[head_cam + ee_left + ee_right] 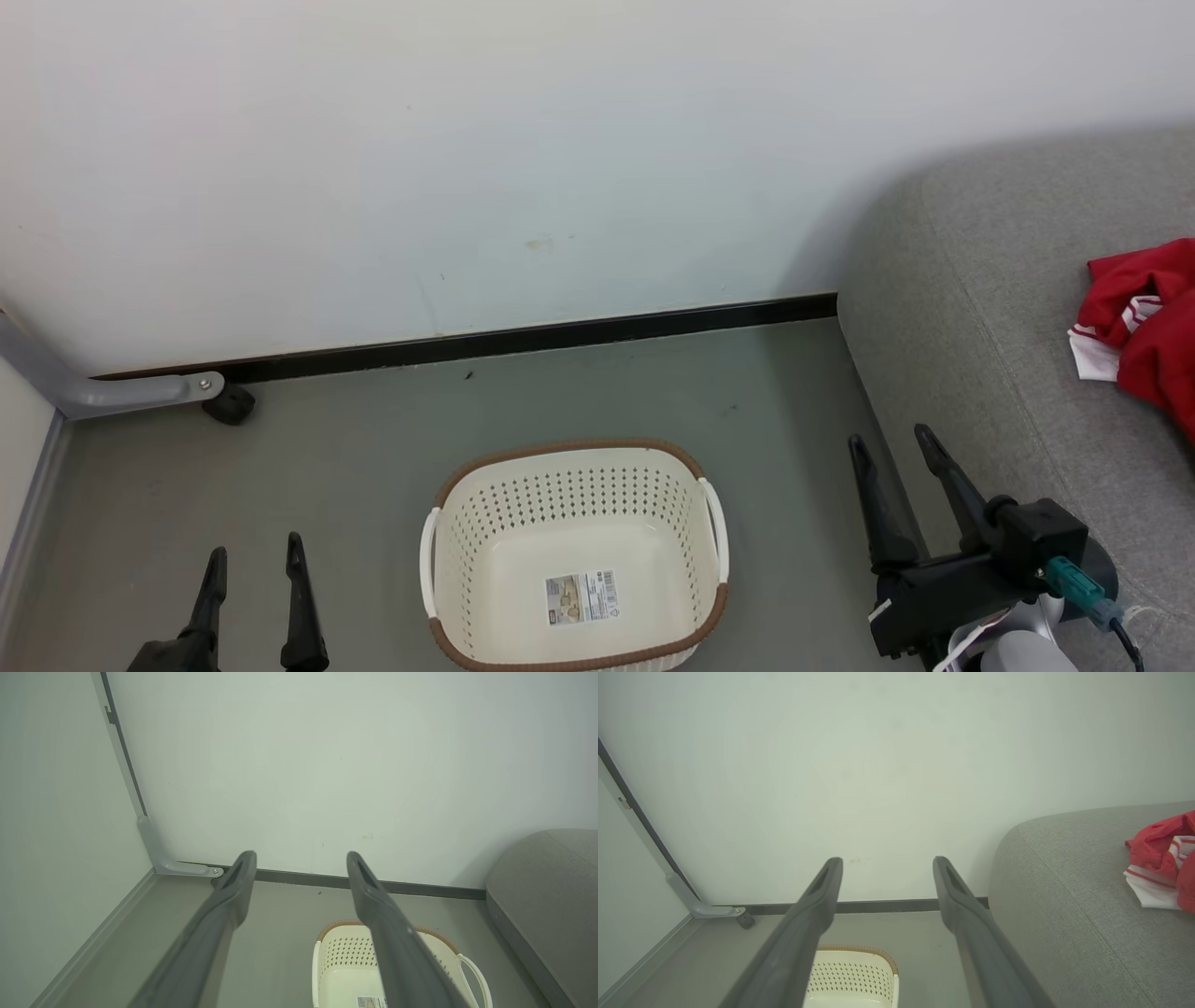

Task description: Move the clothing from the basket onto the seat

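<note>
1. Red clothing (1153,317) lay bunched on the grey seat (980,308) in the head view, well to the right of the cream basket (569,446), whose bare bottom carried a label (581,597). The right gripper (887,437) stood beside the seat's edge, jaws spread and empty. The left gripper (257,546) sat left of the basket, likewise spread and empty.
2. In the left wrist view, the 2 parted fingers pointed at wall and floor, with the basket below them to the right.
3. In the right wrist view, the clothing lay far right of the jaws, so the right arm was nearer. The task did not look done.
</note>
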You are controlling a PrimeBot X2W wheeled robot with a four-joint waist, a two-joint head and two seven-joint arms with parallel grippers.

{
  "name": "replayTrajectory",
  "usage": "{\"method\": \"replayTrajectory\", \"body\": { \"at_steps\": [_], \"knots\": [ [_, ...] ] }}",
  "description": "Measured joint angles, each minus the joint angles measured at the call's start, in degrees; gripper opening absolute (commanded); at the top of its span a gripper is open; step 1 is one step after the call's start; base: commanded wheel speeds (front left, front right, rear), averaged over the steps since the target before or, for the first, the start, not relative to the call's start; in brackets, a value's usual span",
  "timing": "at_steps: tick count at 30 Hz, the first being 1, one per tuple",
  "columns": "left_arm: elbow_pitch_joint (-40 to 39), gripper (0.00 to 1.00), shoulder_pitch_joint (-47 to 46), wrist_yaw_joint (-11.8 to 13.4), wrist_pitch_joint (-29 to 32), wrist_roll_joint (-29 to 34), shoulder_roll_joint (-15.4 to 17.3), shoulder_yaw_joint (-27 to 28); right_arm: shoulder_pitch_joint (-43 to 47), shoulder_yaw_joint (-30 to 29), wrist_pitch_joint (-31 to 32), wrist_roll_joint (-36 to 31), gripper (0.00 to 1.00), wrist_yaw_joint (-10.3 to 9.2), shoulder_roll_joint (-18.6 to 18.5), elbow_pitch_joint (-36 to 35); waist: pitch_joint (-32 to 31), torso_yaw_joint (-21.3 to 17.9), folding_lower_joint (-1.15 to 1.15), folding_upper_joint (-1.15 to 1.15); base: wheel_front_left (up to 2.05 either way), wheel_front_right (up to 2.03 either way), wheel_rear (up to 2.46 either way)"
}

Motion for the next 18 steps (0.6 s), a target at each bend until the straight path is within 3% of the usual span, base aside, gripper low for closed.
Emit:
{"method": "replayTrajectory", "body": {
  "at_steps": [18],
  "knots": [
    [0.24, 1.0, -0.04, -0.54, 0.0, 0.49, -0.04, 0.78, 0.0, 0.34, 0.0, 0.01, 1.0, -0.43, 0.01, -0.4, 0.03, -0.18, 0.0, 0.0, 0.0, 0.0, 0.0]
  ]
}}
